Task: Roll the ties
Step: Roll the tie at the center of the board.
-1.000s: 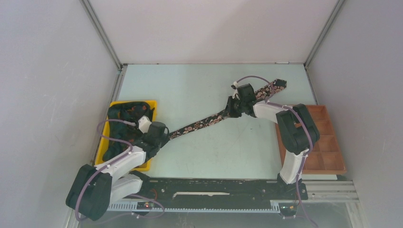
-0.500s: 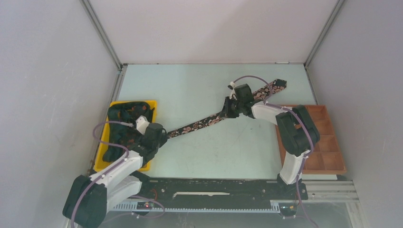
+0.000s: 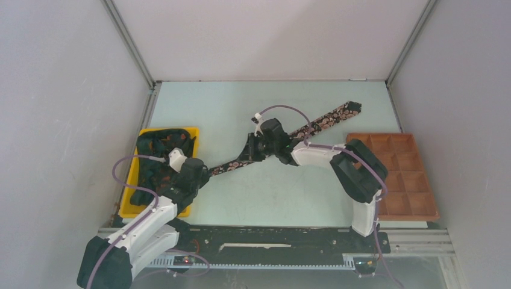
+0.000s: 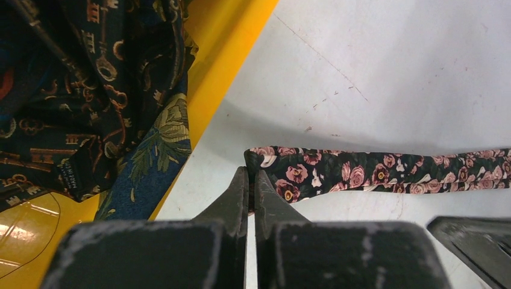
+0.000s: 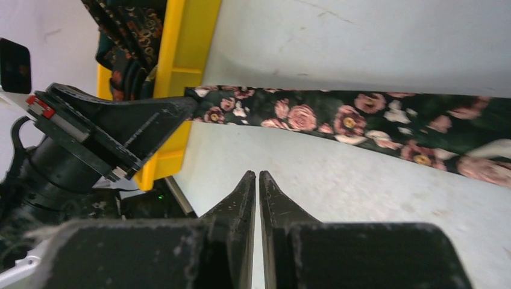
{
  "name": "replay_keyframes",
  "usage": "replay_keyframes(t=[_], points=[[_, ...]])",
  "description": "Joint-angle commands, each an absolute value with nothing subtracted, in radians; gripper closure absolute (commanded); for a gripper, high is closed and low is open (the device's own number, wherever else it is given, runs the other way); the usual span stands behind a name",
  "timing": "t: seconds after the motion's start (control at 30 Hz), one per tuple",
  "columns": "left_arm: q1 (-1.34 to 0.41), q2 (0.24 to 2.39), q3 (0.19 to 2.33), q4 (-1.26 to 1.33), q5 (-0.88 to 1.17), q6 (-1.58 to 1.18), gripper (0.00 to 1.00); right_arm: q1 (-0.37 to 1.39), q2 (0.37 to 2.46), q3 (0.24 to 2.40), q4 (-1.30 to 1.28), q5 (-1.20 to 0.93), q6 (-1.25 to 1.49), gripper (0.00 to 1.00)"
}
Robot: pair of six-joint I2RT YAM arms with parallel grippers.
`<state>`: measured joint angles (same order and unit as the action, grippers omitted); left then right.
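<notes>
We see 1 floral tie [image 3: 337, 114] stretched in a diagonal line across the table [image 3: 289, 192]. Its wide end lies at the far right, and its narrow end is at the near left, just beside the yellow tray [image 3: 169, 129].

The left gripper [image 3: 205, 173] sits at that narrow end. In its wrist view the 2 fingers are pressed together, with only a hairline slit between them. The tips of the left gripper [image 4: 252, 174] overlap the end of the tie [image 4: 361, 174], so we read the end as pinched there. Beside it the tray [image 4: 229, 54] holds a heap of other ties [image 4: 90, 90], dark ones with key and leaf prints. From above the heap [image 3: 153, 144] fills most of the tray.

The right gripper [image 3: 248, 150] is over the tie partway along its length, nearer the narrow end. Its wrist view shows the 2 fingers of the right gripper [image 5: 257, 176] all but closed, with nothing between them. The tie [image 5: 337, 117] runs across the table just past the tips, apart from them. We cannot tell whether the tips touch the table.

A brown box [image 3: 398, 180] with compartments stands at the right edge of the table, well apart from both grippers.
</notes>
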<state>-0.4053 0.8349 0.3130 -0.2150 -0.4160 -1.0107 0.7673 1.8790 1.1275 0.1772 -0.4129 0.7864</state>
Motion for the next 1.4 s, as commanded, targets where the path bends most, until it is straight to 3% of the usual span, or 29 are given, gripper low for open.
replay_keyframes(t=[0.0,0.37,1.37], points=[[-0.402,0.818,0.324,-0.224,-0.439,-0.986,1.00,0.808,1.976,1.218,0.295,-0.438,0.898,0.94],[-0.402,0.820,0.335,-0.248,-0.426,-0.985,1.00,0.862,2.143,1.383,0.269,-0.455,0.933,1.00],[-0.402,0.877,0.450,-0.319,-0.376,-1.000,1.00,0.916,2.312,1.472,0.276,-0.475,0.946,1.00]])
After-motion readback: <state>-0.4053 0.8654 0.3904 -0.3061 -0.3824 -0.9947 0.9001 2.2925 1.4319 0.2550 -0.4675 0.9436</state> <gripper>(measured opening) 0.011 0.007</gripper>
